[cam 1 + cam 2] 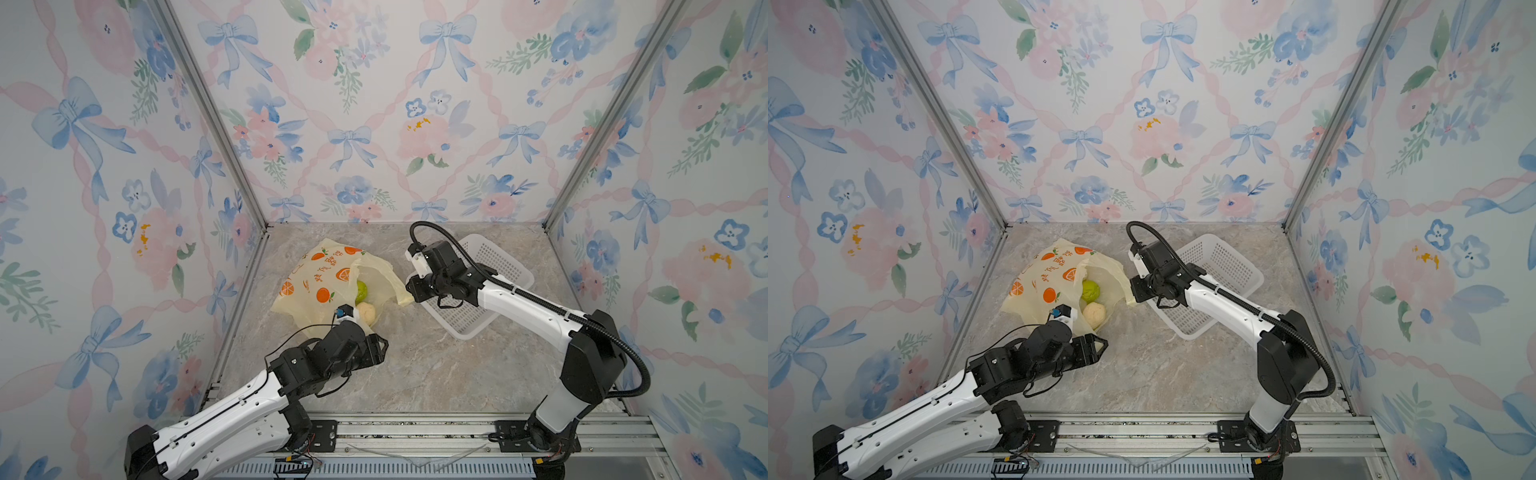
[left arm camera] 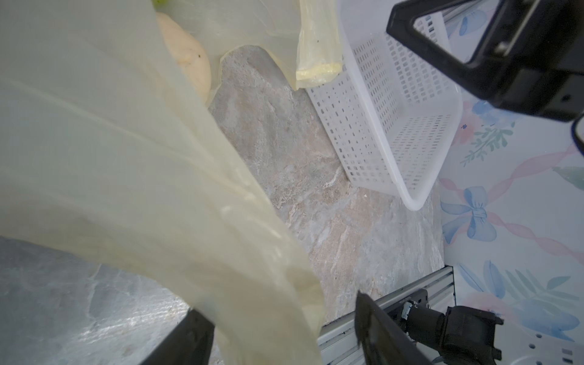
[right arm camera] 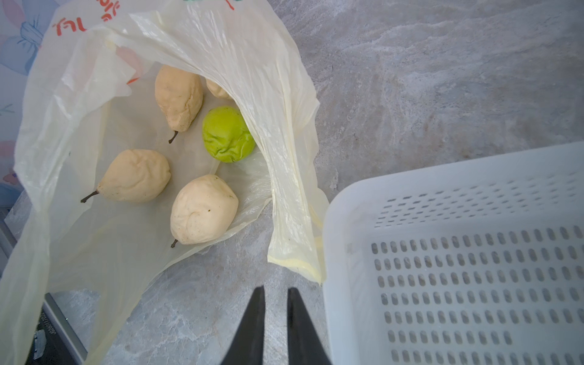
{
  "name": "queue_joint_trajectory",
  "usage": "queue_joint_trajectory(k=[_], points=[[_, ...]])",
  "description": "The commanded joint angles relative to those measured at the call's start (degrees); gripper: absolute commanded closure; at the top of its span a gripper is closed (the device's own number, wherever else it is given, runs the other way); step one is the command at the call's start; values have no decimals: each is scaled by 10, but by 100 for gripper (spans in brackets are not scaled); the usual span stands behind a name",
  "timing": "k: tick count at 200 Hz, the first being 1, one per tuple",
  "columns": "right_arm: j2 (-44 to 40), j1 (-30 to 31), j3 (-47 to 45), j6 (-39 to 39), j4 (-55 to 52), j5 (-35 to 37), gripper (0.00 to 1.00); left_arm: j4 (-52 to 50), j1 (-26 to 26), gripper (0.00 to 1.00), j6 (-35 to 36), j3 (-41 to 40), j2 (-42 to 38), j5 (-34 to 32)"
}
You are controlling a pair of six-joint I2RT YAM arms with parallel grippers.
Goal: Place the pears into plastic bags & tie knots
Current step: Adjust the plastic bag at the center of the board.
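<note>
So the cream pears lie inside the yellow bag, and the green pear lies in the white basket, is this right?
Only the green pear is misplaced: it lies inside the yellow bag too, among the cream pears, not in the white basket. The right wrist view shows it.

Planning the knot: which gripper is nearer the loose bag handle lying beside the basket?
Right. The right gripper hovers just short of that handle; the left gripper is across the bag, at the other handle.
</note>
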Motion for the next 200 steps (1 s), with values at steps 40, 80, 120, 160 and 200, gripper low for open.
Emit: queue_joint_trajectory(k=[40, 80, 120, 160, 200], points=[[-13, 5, -39, 29, 5, -34, 77, 7, -2, 88, 19, 1, -16, -89], [-9, 14, -114, 44, 64, -86, 58, -28, 44, 98, 25, -8, -54, -78], [9, 7, -136, 0, 146, -60, 37, -38, 91, 100, 60, -2, -53, -41], [59, -12, -116, -61, 222, -172, 31, -56, 122, 100, 89, 20, -33, -21], [87, -6, -97, -97, 240, -215, 31, -56, 147, 100, 102, 24, -35, 2]])
